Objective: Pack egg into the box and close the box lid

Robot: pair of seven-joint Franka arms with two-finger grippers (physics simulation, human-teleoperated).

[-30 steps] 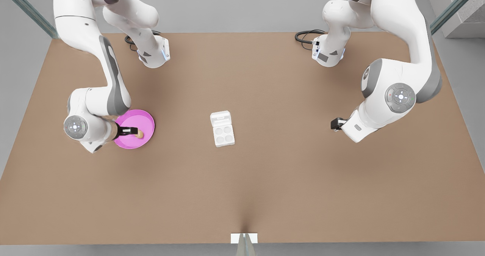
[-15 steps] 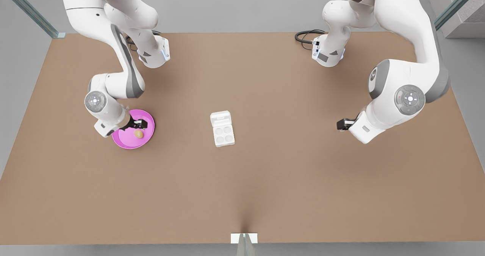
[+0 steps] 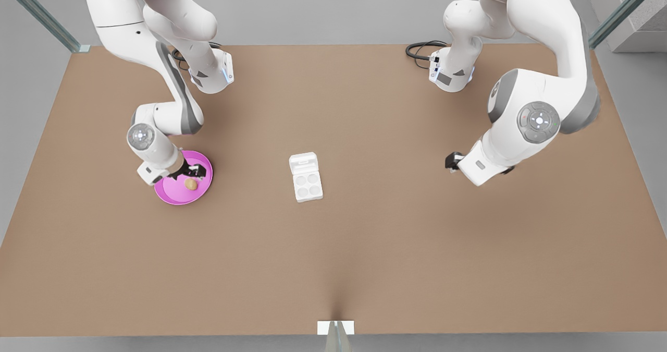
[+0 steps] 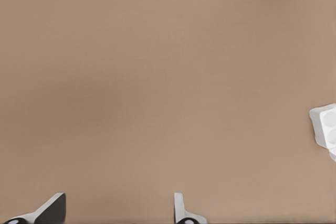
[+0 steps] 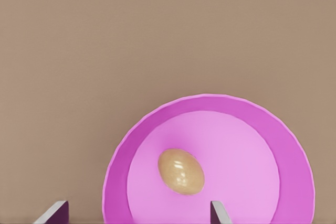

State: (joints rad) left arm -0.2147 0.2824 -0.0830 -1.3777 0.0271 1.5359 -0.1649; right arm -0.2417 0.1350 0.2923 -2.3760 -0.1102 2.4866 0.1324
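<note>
Right gripper (image 3: 197,170) risen, egg (image 5: 181,171) unheld

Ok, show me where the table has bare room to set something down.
Free: the wide table stretch between the box and the left hand, and the whole near strip. Crowded: the pink plate, with the egg and the open right hand over it.

The tan-brown egg (image 5: 181,171) lies on its side just beside the open right claw (image 3: 194,171). The white box (image 3: 307,185) lies well apart, box lid (image 3: 303,162) flat open.
</note>
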